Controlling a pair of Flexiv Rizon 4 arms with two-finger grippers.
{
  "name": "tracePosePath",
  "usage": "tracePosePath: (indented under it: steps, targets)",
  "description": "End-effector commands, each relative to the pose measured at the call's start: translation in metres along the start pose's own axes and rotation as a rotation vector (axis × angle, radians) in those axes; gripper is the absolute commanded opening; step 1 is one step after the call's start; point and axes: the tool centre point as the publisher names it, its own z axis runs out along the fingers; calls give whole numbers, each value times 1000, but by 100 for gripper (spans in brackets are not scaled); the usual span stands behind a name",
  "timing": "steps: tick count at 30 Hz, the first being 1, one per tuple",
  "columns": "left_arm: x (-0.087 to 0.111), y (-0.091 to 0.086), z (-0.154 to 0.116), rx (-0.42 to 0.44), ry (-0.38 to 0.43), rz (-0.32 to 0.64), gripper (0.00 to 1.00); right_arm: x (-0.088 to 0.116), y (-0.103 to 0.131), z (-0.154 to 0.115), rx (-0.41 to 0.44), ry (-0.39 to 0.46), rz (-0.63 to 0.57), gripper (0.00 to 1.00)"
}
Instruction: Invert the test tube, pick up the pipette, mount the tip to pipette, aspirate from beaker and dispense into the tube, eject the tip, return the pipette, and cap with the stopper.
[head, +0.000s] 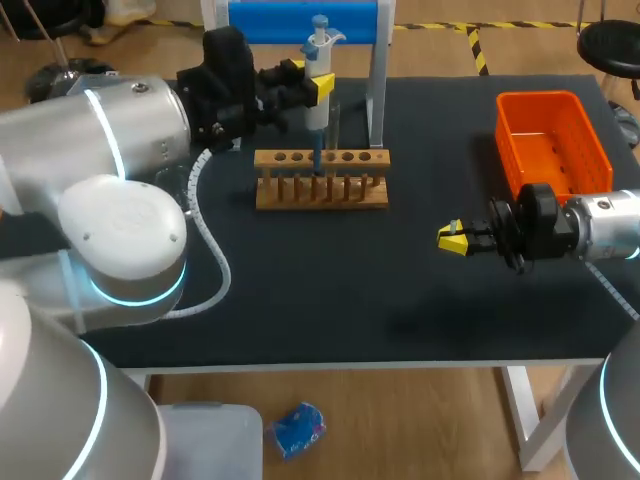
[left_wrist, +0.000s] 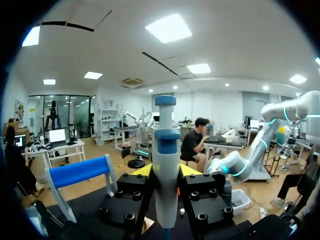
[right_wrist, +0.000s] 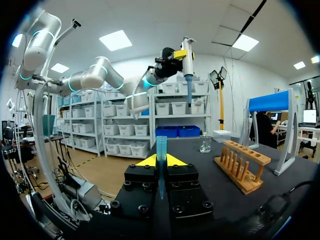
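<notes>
Your left gripper (head: 308, 78), upper centre of the head view, is clamped on the pipette (head: 319, 60), which is upright and held high, nearer to you than the wooden rack (head: 321, 190). Over at mid right, your right gripper (head: 455, 238) is pinching a blue tip (right_wrist: 161, 150).

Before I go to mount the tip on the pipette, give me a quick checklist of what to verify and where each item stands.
1. Pipette held by left gripper: ok, upright between both fingers.
2. Tip held by right gripper: ok, upright between its fingers.
3. Tip lined up under the pipette: not ok, the two are well apart.
4. Pipette clear of the rack: ok, the right wrist view shows it raised above the rack.
5. Beaker ready on the table: ok, upright beyond the rack.
</notes>
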Motion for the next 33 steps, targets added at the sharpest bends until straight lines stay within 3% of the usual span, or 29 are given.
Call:
tracePosePath:
  steps: [1, 16, 21, 26, 33]
  targets:
    - [-6, 2, 2, 63, 518, 1, 0, 0, 0, -1, 0, 3, 0, 0]
    - [-6, 2, 2, 63, 518, 1, 0, 0, 0, -1, 0, 3, 0, 0]
    - [5, 7, 17, 51, 513, 2, 0, 0, 0, -1, 0, 3, 0, 0]
    - [15, 10, 27, 16, 457, 16, 0, 0, 0, -1, 0, 3, 0, 0]
    - [27, 15, 35, 55, 407, 44, 0, 0, 0, -1, 0, 3, 0, 0]
